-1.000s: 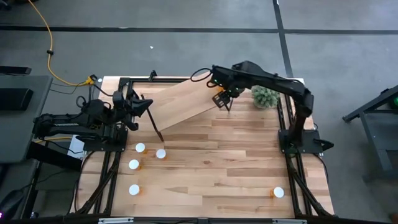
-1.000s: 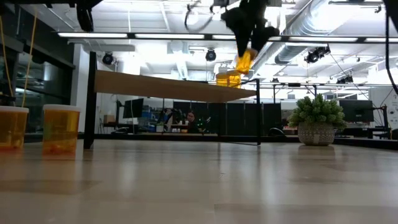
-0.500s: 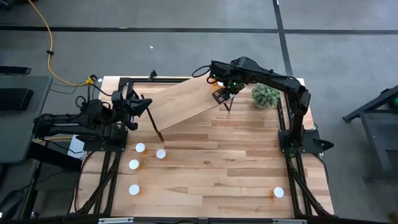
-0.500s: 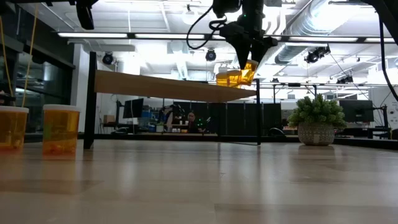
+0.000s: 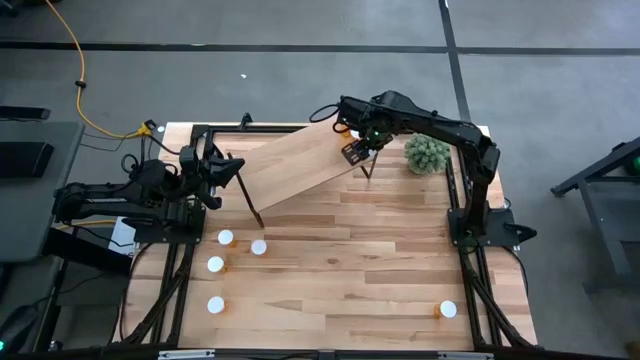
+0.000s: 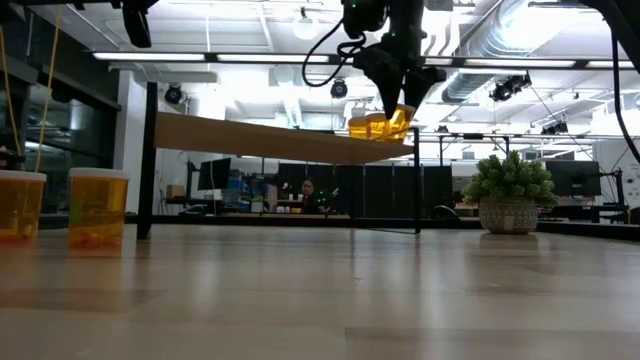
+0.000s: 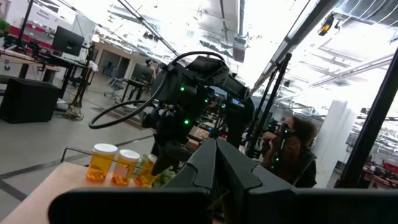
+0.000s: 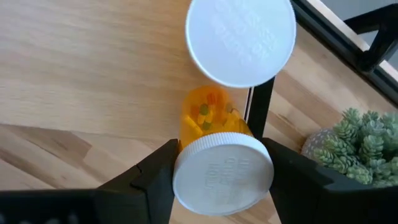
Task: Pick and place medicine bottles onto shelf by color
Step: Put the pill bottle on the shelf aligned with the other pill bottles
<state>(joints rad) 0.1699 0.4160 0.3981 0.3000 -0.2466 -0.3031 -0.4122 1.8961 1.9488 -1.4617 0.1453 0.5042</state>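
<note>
White-capped bottle (image 8: pixel 222 171) between dark fingers (image 8: pixel 152 174) — second bottle (image 8: pixel 240 38), plant (image 8: pixel 360 149) beyond.

1. Both arms are dark, nearly black, built of jointed tubular segments with rounded housings at the joints.
2. The right arm (image 5: pixel 440 130) carries a looping black cable near its wrist and small green lights on the wrist housing.
3. The left arm (image 5: pixel 120 195) has black cables bundled along its base, with a white tag or label beside them.
4. The right gripper (image 8: pixel 222 171) has two dark, matte fingers (image 8: pixel 155 174) with angular, faceted inner faces.
5. The left gripper (image 7: pixel 217 168) shows black, blocky moulded fingers with bevelled edges.
6. Each arm stands on a black base plate fixed to the black frame rails at the worktop's edge.
</note>
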